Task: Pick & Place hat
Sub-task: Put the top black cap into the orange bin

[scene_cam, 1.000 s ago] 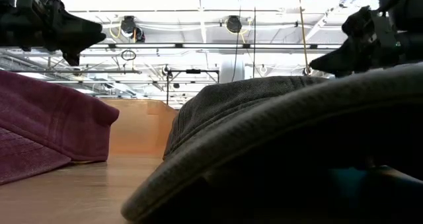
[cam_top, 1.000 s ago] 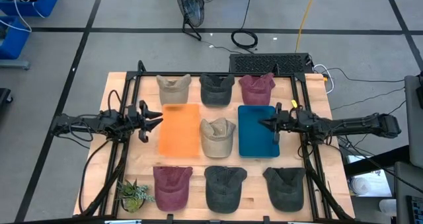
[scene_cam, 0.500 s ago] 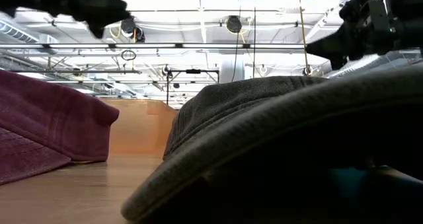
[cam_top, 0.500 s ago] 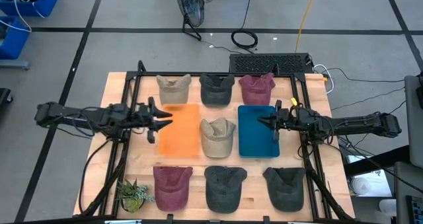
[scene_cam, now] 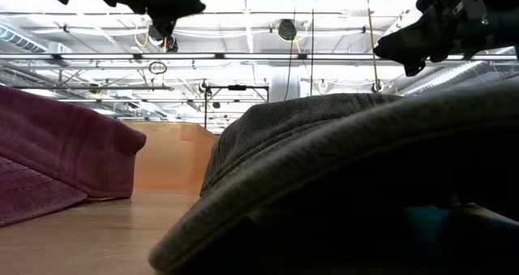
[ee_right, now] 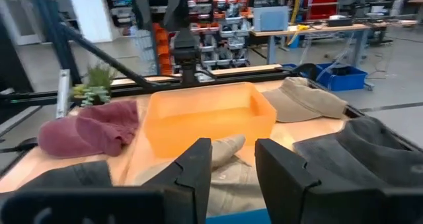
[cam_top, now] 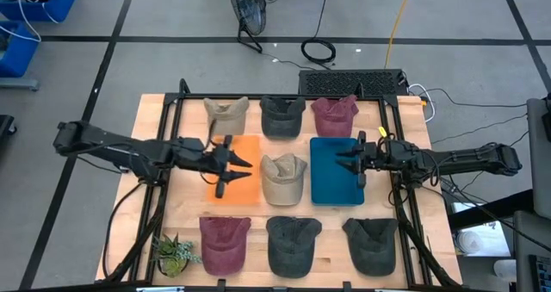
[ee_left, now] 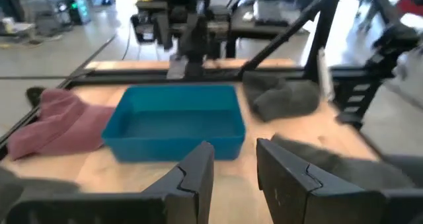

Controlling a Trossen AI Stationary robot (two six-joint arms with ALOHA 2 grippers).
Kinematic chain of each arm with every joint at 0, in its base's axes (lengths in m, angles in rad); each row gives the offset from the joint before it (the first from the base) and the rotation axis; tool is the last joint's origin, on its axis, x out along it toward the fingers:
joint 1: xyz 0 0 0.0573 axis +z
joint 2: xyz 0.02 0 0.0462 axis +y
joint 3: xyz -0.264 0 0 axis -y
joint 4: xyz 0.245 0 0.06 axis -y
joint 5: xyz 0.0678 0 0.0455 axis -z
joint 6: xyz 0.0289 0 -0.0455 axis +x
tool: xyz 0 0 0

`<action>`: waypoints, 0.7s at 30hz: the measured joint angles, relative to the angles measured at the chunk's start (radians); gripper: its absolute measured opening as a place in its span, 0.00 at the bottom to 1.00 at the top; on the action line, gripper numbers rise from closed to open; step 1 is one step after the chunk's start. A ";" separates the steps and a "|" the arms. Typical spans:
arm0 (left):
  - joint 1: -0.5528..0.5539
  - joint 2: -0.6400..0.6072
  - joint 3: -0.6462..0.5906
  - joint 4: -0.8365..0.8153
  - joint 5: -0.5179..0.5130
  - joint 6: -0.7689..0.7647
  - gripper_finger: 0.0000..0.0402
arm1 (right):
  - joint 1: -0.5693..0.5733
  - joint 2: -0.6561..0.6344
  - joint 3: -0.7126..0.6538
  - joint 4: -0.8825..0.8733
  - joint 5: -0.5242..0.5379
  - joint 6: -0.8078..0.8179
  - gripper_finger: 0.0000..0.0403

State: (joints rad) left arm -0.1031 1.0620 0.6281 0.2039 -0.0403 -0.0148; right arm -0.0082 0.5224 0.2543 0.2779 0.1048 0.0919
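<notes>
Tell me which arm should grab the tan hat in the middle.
Left, probably. The left gripper hovers over the orange bin, fingers open, right beside the tan hat. The right gripper sits above the blue bin, slightly farther off.

**Both arms over the bins, seven hats on the counter**

Left gripper (cam_top: 231,164) over orange bin (cam_top: 234,169), jaws parted, empty. Right gripper (cam_top: 352,162) over teal bin (cam_top: 334,170), jaws parted, empty. Beige hat (cam_top: 283,178) between the bins. Tan, grey and maroon hats along far edge; maroon and two grey hats along near edge. Small plant (cam_top: 175,255) at near left corner of counter (cam_top: 188,216).
</notes>
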 joint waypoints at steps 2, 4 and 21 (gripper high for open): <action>0.005 0.023 0.007 0.000 -0.066 0.020 0.30 | 0.000 0.000 0.000 0.002 0.002 -0.005 0.27; 0.028 0.037 0.019 -0.005 -0.119 0.047 0.30 | 0.000 0.000 0.000 0.004 0.001 -0.007 0.26; 0.401 0.422 0.574 -0.598 0.139 0.306 0.30 | 0.004 0.000 0.000 0.031 -0.003 -0.017 0.26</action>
State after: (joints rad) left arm 0.2977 1.4839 1.2023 -0.3943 0.0987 0.2913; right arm -0.0041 0.5224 0.2543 0.3092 0.1020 0.0753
